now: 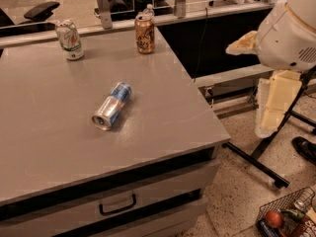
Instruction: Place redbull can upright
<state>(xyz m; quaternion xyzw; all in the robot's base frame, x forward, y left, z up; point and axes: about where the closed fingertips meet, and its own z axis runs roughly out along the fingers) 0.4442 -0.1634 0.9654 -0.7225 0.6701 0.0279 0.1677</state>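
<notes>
The redbull can (112, 105) is slim, blue and silver. It lies on its side near the middle of the grey table (44, 147), with its shiny silver end toward the front left. My gripper is open at the right. A white rounded section of my arm (289, 31) shows at the upper right, off to the side of the table and well away from the can.
A white-and-green can (69, 39) and an orange-brown can (144, 32) stand upright at the table's back edge. The table has a drawer with a handle (117, 205). A black stand leg (254, 164) and a wire basket (289, 218) are on the floor to the right.
</notes>
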